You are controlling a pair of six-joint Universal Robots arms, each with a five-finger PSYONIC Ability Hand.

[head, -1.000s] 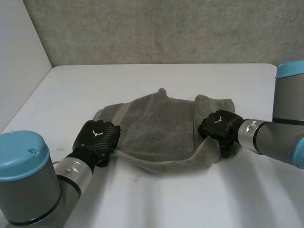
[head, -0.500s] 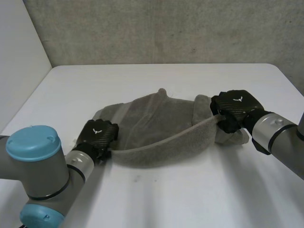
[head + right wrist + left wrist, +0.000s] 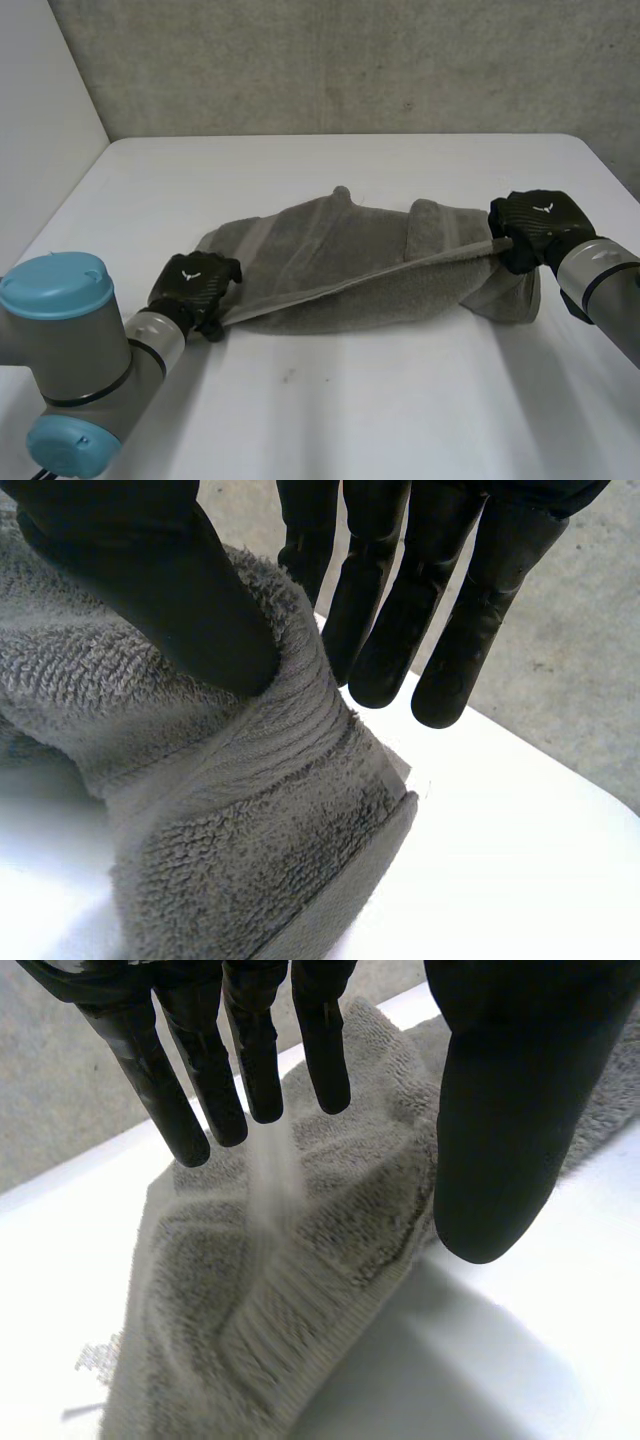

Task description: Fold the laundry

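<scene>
White bench (image 3: 350, 410) takes up the lower frame of your head view. At lower left, your left arm (image 3: 70, 360) leads up to the left hand (image 3: 195, 285), which sits at the left end of the grey towel (image 3: 360, 255). Your left wrist view shows that hand (image 3: 500, 1110) open over the towel (image 3: 300, 1260), its straight fingers (image 3: 250, 1050) apart from the thumb, at the ribbed edge near a corner. The towel lies crumpled across the middle of the frame, and its front edge is lifted into a taut line between the two hands. At centre right, the right hand (image 3: 540, 225) holds the other end. In your right wrist view its thumb (image 3: 150, 580) presses a thick fold of towel (image 3: 220, 810) against the fingers. Beyond the bench, a rough grey wall (image 3: 350, 60) fills the top of the frame.
</scene>
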